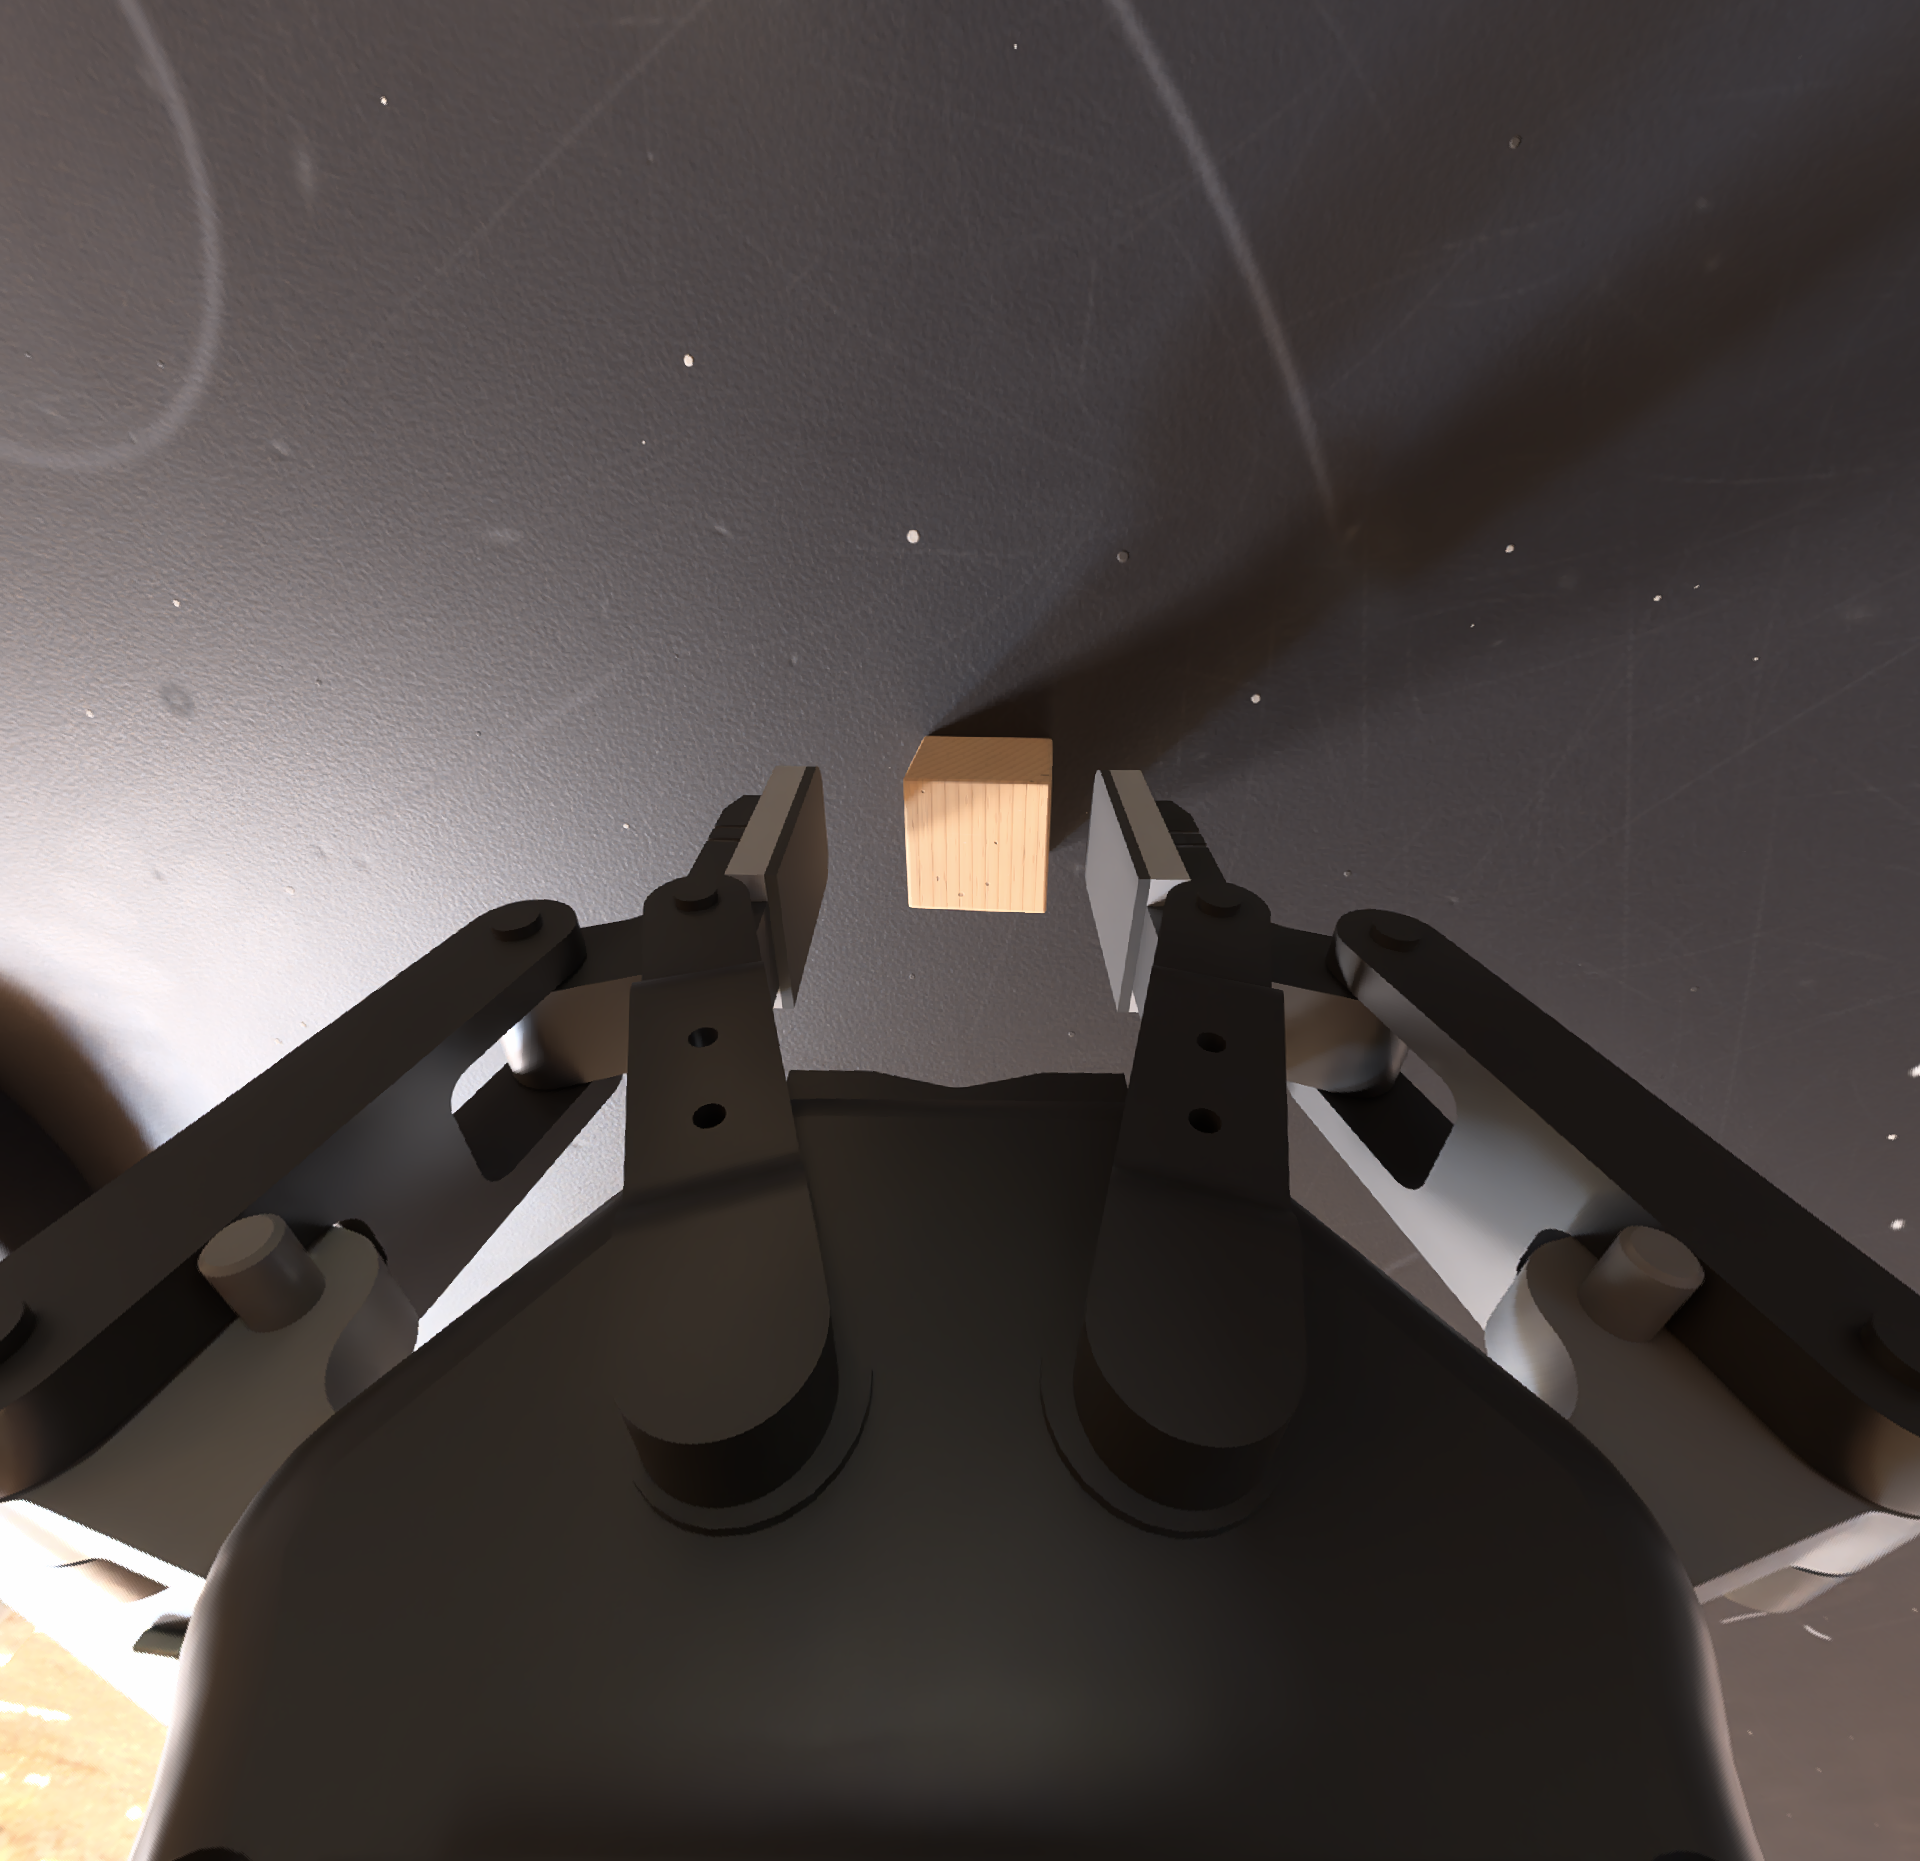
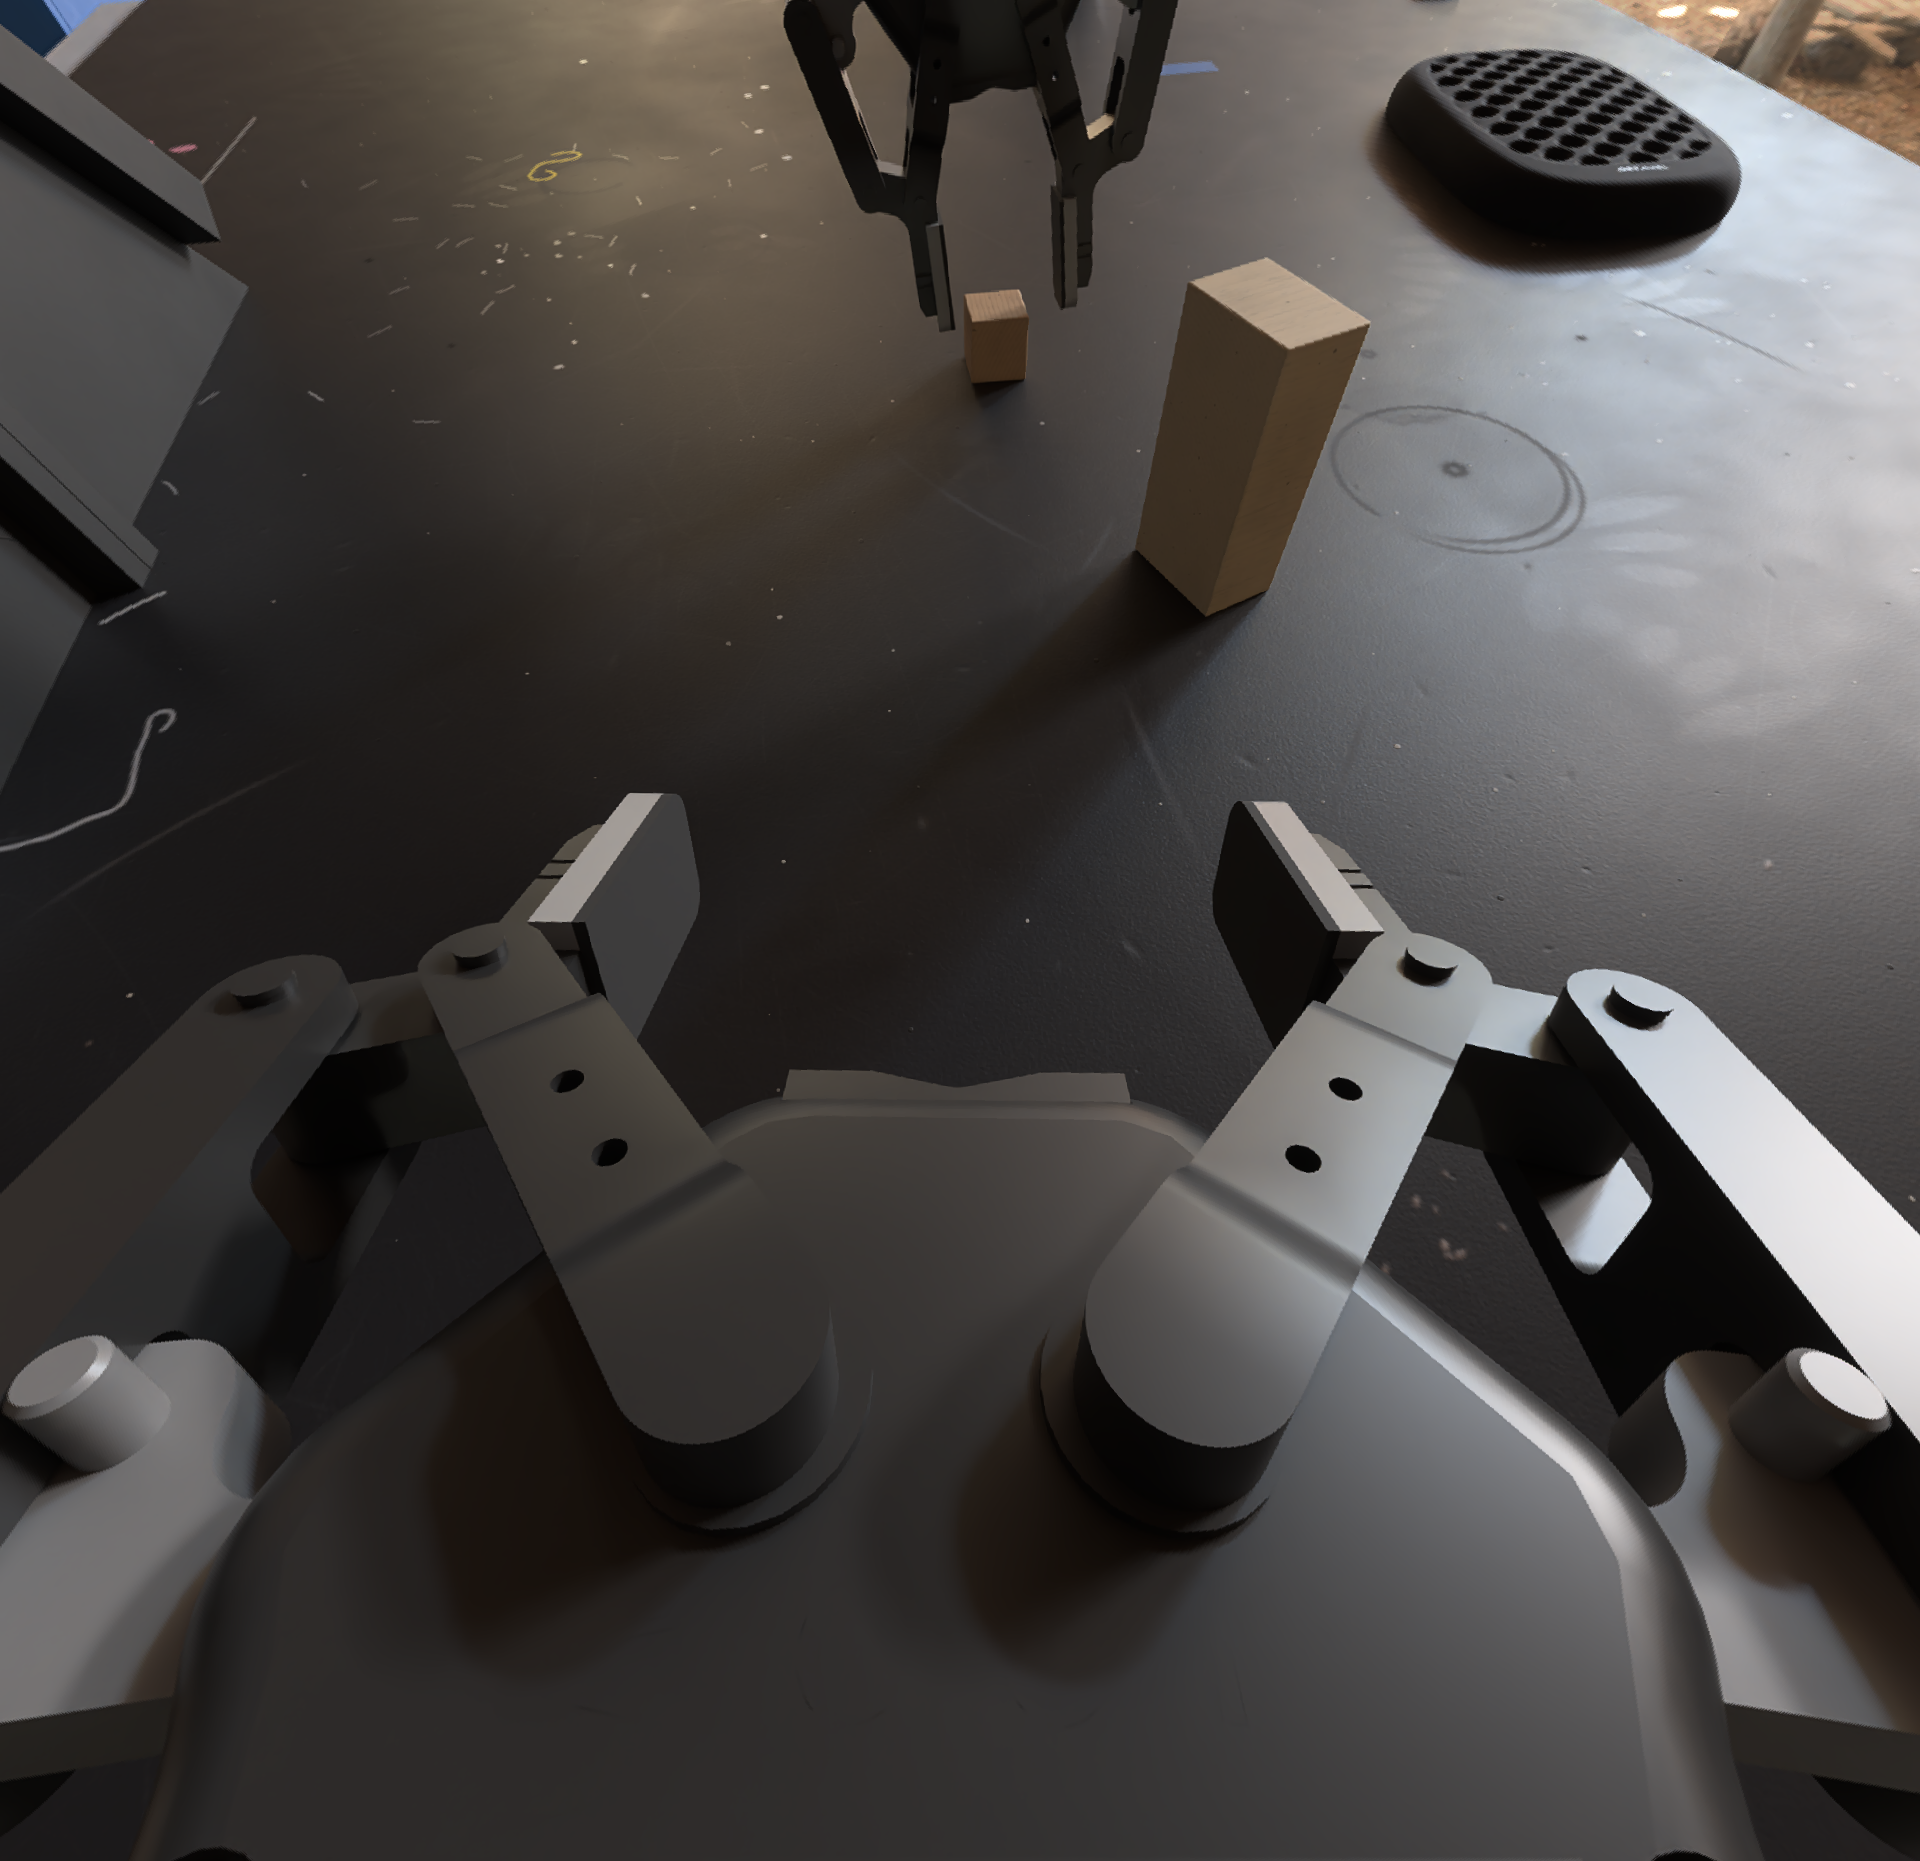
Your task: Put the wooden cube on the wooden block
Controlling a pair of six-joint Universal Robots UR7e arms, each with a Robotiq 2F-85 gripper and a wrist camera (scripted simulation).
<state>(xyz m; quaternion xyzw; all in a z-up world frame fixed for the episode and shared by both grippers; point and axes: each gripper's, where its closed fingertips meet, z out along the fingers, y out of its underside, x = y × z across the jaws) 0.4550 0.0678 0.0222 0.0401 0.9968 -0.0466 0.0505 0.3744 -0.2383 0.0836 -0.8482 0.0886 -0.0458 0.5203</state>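
The wooden cube (image 1: 977, 826) sits on the dark counter (image 1: 623, 461), between the left gripper's (image 1: 958, 845) spread fingers (image 1: 802, 855), untouched. Lower squarely, then pinch its side faces evenly. The tall wooden block (image 2: 1242, 440) stands nearby; the right gripper (image 2: 954, 907) hangs spread, empty.

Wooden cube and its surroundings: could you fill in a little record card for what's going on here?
cube: wooden cube on the black table, not lifted
left hand: left hand open, fingers either side of the cube, gaps visible
right hand: right hand open, empty, farther off
target: wooden block standing upright beside the cube, top bare
other: black perforated pad
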